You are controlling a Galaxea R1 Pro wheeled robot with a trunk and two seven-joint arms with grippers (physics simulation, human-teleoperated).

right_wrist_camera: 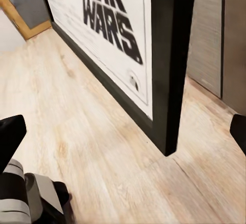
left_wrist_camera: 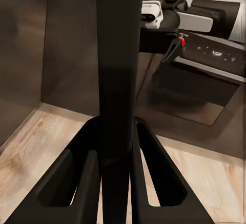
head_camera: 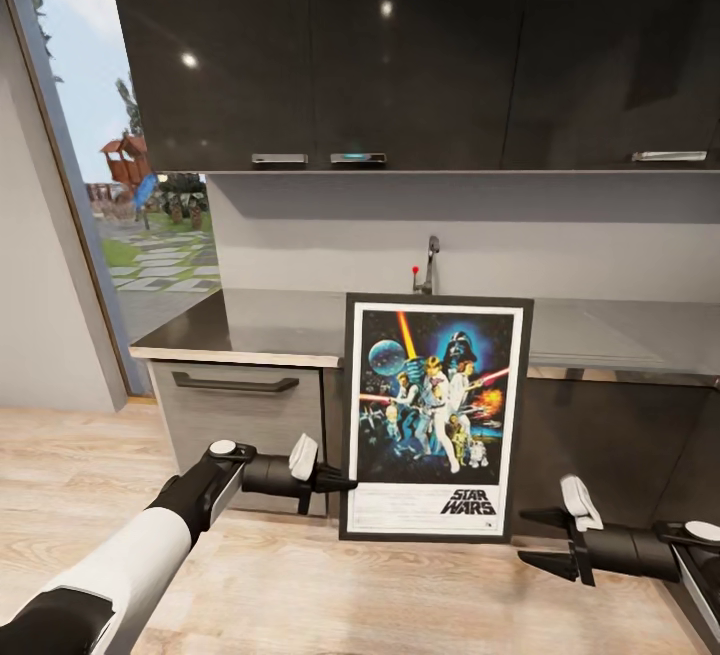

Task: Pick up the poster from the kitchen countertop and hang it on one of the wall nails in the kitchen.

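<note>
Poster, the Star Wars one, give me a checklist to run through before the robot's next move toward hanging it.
1. Left gripper clamped on the poster: ok, the left frame edge sits between its fingers.
2. Right gripper helping to hold it: not ok, open and apart from the right edge.
3. Poster right way up: ok, lettering at the bottom, frame close to upright.
4. Poster off the kitchen countertop: ok, it hangs in front of the cabinets.
5. Bottom edge free of the floor: cannot tell.
6. Wall nail located: cannot tell.
</note>
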